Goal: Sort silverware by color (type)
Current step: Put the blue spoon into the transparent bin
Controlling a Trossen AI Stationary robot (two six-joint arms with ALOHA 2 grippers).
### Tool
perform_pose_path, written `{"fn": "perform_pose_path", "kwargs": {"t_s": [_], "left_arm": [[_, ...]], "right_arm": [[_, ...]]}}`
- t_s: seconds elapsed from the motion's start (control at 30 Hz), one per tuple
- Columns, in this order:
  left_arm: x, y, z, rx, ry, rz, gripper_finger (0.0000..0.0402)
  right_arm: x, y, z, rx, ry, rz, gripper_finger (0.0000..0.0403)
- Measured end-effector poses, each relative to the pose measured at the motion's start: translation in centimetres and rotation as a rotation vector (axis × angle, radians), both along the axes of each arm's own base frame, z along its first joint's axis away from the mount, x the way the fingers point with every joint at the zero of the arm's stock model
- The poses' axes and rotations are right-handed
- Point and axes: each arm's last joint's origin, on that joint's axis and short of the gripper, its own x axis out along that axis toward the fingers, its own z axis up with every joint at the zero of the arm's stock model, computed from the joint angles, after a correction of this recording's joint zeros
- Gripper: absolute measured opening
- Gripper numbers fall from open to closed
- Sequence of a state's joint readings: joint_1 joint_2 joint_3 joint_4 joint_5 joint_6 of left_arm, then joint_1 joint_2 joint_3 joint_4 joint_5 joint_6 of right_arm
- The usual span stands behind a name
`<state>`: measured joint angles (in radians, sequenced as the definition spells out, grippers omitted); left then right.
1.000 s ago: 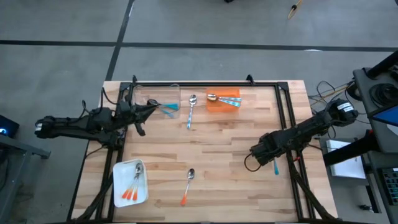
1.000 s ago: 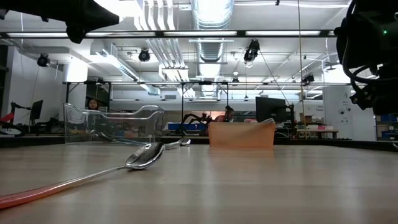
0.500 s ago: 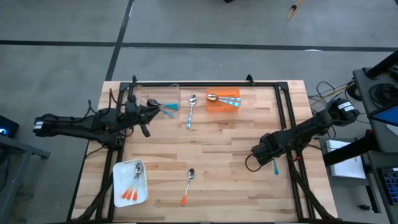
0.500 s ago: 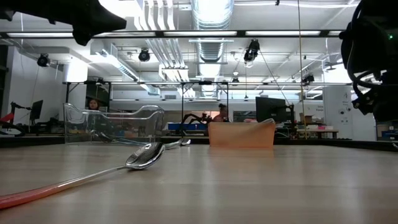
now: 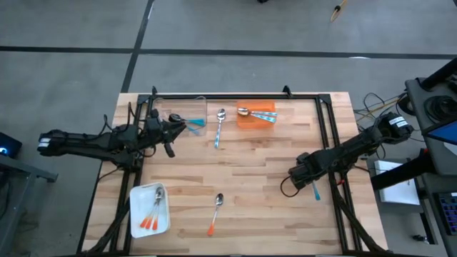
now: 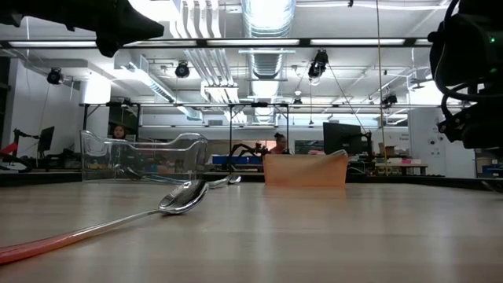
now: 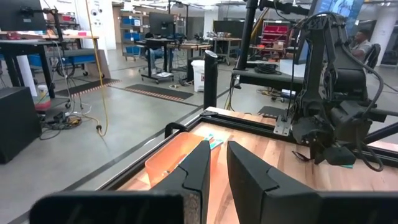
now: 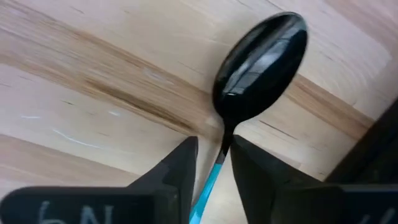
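Three containers: clear bin (image 5: 187, 108), orange block (image 5: 255, 115), white tray (image 5: 149, 209); two loose spoons on table, orange-handled (image 5: 215, 213), blue-handled (image 5: 219, 127); one dark-bowled teal spoon (image 8: 258, 63).

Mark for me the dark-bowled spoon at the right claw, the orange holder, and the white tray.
dark-bowled spoon (image 8: 261, 59): right wrist view, on the middle of its bowl.
orange holder (image 5: 248, 120): high view, on its bare left part.
white tray (image 5: 138, 196): high view, on its bare upper left part.

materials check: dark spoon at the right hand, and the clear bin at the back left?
Dark spoon: glossy black bowl that mirrors the lights, so coated metal or hard plastic; the teal handle looks painted or plastic. Clear bin: see-through with bright glints on its rims, likely rigid clear plastic, though glass can't be ruled out.
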<state>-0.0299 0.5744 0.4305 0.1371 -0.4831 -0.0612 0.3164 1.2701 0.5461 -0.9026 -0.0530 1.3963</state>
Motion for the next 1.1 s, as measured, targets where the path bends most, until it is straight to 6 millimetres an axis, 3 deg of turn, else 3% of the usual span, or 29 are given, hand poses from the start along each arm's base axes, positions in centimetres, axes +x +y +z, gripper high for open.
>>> {"fn": "perform_pose_path", "kwargs": {"t_s": [0.37, 0.63, 0.87, 1.1], "left_arm": [[0.3, 0.0, -0.1, 0.000, 0.010, 0.000, 0.0036], [0.3, 0.0, 0.2, 0.000, -0.023, 0.000, 0.0036], [0.5, 0.0, 0.1, -0.019, -0.032, -0.002, 0.0036], [1.7, -0.1, -0.6, -0.024, 0.008, -0.002, 0.0036]], "right_arm": [[0.6, 0.2, -0.1, 0.016, -0.067, 0.073, 0.0015], [0.9, 0.2, 0.5, 0.019, -0.114, 0.153, 0.0011], [1.8, 0.1, 3.1, -0.079, -0.298, 0.181, 0.0009], [3.4, 0.0, 6.3, -0.218, -0.601, 0.269, 0.0009]]}}
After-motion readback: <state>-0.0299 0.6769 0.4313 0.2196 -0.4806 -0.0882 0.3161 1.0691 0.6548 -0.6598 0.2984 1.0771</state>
